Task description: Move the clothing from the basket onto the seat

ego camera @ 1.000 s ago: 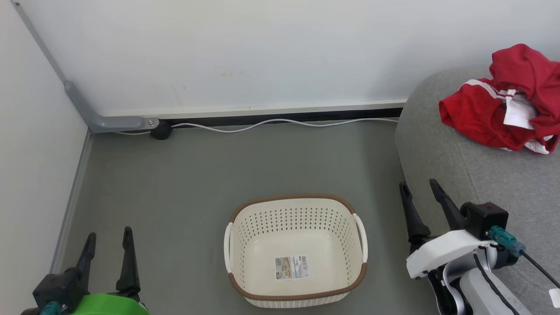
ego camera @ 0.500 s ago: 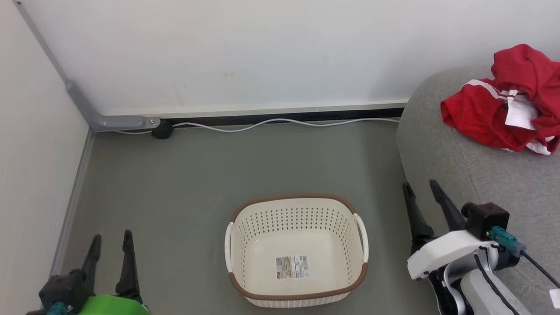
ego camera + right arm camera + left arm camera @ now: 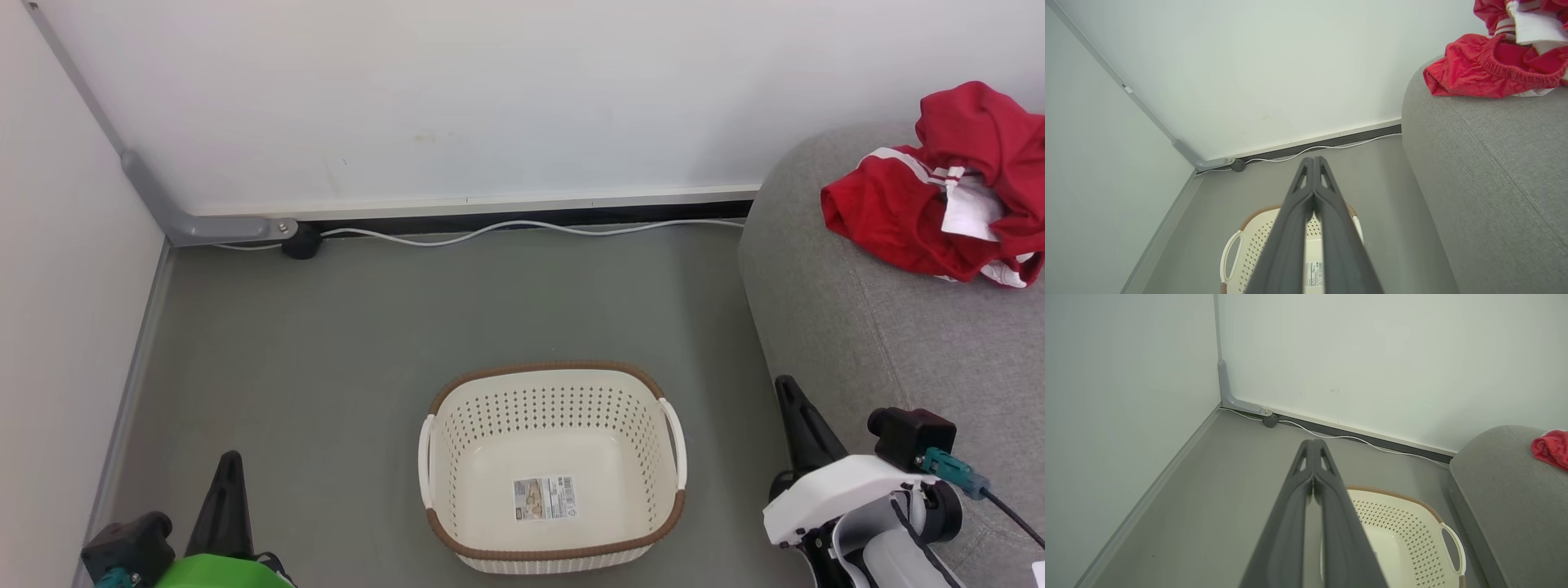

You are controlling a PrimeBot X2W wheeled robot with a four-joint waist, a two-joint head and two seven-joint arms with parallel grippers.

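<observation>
The clothing point(image 3: 931, 204) is lying as a crumpled bright-red heap, with white stripes and a white patch showing. It is resting on top of the seat point(image 3: 890, 343), a grey woven sofa with a rounded edge. The heap is sitting well ahead of the right gripper point(image 3: 790, 390) and off to its right, with bare upholstery between them. The right gripper is hanging just beside the sofa's near edge, its two dark fingers pressed together tip to tip. The basket point(image 3: 547, 367) is cream with round-holed walls, a brown braided rim and white handles. It is standing on the grey floor point(image 3: 367, 327) between the two grippers, showing a barcode sticker point(image 3: 544, 499) on its bare bottom. The left gripper point(image 3: 230, 465) is hovering to the basket's left, well apart from the clothing, its fingers likewise closed against each other. A white cable point(image 3: 522, 223) is running along the wall base beyond both grippers.
</observation>
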